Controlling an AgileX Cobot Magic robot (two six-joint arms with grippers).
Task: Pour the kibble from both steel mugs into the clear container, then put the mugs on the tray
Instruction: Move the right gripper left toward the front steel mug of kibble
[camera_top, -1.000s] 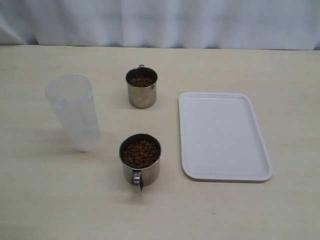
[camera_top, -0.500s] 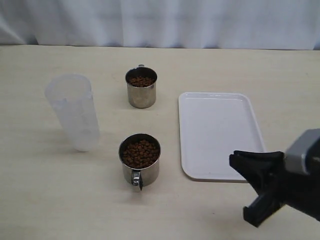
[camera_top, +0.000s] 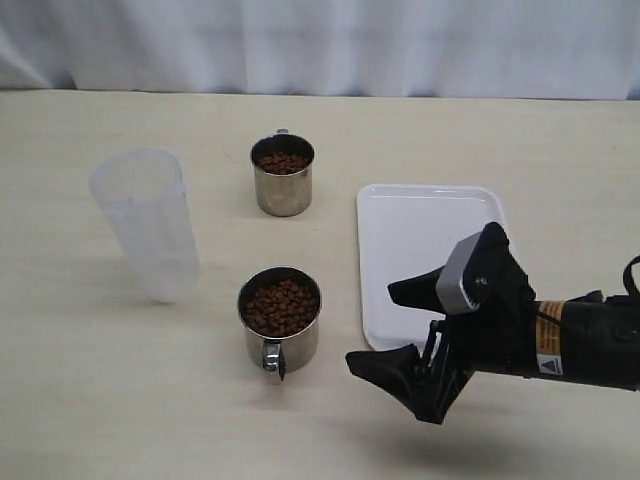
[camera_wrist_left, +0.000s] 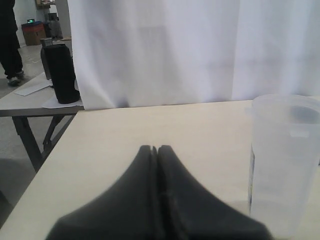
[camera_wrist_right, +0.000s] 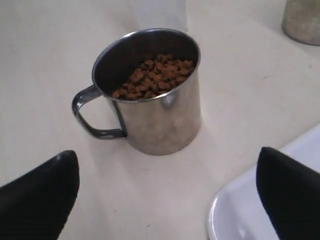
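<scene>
In the exterior view we see the whole layout. The clear container (camera_top: 148, 225) stands upright at the left, the far steel mug (camera_top: 283, 185) stands behind the near steel mug (camera_top: 280, 325), and the tray (camera_top: 430, 230) lies flat at the right. Both mugs are upright and carry kibble (camera_top: 283, 305). The right hand (camera_top: 370, 324) hangs over the near left corner of the tray, just beside the near mug. Its two fingers are spread wide and hold nothing.

The right wrist view adds detail. The loop handle of the near mug is free, the kibble lies a little below the rim, and the mug stands ahead of the wide fingers, apart from them.

Only the left wrist view shows the left hand (camera_wrist_left: 157, 149). Its fingers are pressed together and empty, and the container is near them.

The surface (camera_top: 90, 400) is pale beige with a white curtain (camera_top: 320, 45) behind it. Past the curtain's edge, the left wrist view shows a side table (camera_wrist_left: 30, 100) with a black object (camera_wrist_left: 62, 72) on it, and part of a person (camera_wrist_left: 10, 45) in dark clothes.
</scene>
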